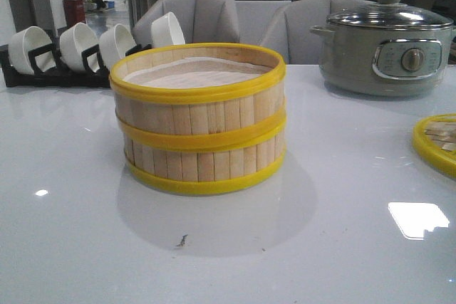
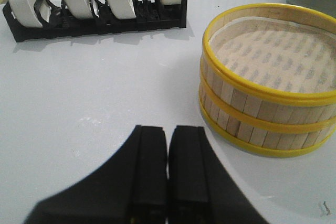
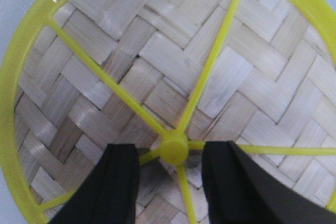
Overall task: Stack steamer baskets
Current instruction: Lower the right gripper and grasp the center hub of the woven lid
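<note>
Right gripper (image 3: 172,174) spread wide, straddling yellow centre knob (image 3: 174,148) of woven lid (image 3: 157,66); nothing pinched yet, fingers (image 3: 118,182) either side of knob, contact not clear. Hovering straight above lid, spokes radiating from knob to yellow rim.

Left gripper (image 2: 168,174) pressed together, empty, well above white table (image 2: 94,93), near stacked baskets but apart from them.

Steamer baskets (image 1: 198,119) already one on top of other, mid-table, walls lined up, yellow rims flush, pale liner (image 1: 192,72) showing in open top. Lid lying flat at right edge of front view, only partly in frame, well apart from stack. Grey-green electric pot (image 1: 385,48) behind on right, bowl rack (image 1: 78,51) with white bowls behind on left; neither involved.

Step in hand, judged: basket stacking done, lid pickup under way, pre-grasp on knob. Next move likely: drop slightly, close on knob, lift straight up, carry left over stack, centre over top rim, lower flat. Needs knob well centred between fingers — small, round, could slip or tilt lid. Needs enough lift to clear top rim of stack. Left arm best kept out of path.
</note>
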`<state>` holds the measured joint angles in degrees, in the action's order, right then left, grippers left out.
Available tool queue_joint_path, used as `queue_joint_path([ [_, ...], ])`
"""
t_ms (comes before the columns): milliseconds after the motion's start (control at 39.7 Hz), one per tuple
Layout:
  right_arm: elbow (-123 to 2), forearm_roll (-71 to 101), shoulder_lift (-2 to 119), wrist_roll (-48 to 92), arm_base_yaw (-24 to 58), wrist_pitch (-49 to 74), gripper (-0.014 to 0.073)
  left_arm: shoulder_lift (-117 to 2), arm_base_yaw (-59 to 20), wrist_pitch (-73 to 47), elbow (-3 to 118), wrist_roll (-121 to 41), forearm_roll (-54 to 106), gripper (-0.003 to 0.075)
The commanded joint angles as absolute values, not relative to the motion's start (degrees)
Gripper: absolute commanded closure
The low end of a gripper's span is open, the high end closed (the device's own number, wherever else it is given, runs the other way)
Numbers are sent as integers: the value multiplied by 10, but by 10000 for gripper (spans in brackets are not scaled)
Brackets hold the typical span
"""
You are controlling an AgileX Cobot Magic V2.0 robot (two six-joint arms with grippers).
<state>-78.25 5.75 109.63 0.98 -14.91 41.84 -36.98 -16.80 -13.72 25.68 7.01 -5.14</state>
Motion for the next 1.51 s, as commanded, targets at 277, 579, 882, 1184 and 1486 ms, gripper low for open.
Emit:
queue_joint_path([
  [277,-802,59,1068,12,-150,388,204,-369,-167,-89,272,74,-51,636],
  [579,-802,59,1080,12,-150,383,204,-369,-167,-89,272,74,-51,636],
  [882,-802,59,1080,12,-150,382,204,-369,-167,-89,272,74,-51,636],
  [1184,-808,59,1080,12,-150,393,204,-369,-167,-89,272,74,-51,636],
  [1486,-836,59,1081,12,-148,422,204,-369,-167,-89,272,74,-51,636],
])
